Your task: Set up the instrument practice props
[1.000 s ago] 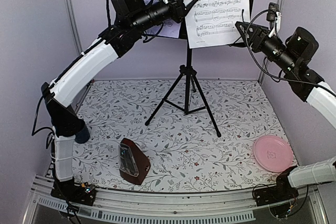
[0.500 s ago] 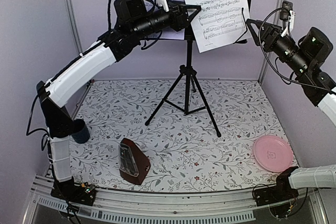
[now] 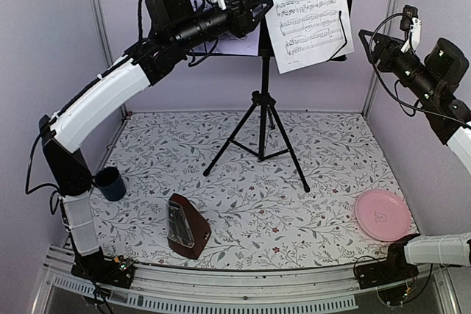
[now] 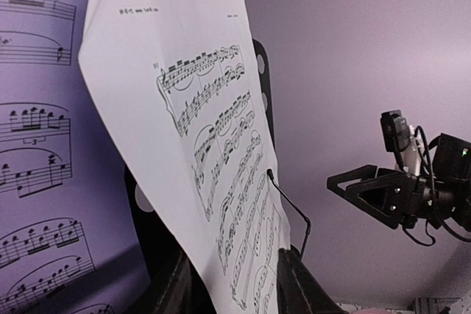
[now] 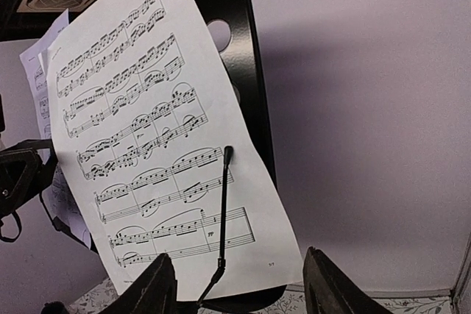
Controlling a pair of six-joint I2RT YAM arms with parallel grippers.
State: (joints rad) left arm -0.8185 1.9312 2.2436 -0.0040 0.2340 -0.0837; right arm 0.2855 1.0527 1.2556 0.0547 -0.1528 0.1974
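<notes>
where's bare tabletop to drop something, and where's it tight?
Biggest bare patch: front centre, between the metronome and the pink plate, in front of the music stand legs. Also back left, between mug and stand, and back right, beyond its right leg. Tight: up by the sheets, left gripper and right gripper both there.

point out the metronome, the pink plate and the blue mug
metronome (image 3: pixel 188 228): top external view, middle of its body
pink plate (image 3: pixel 382 215): top external view, bare centre
blue mug (image 3: pixel 112 187): top external view, outer wall
</notes>
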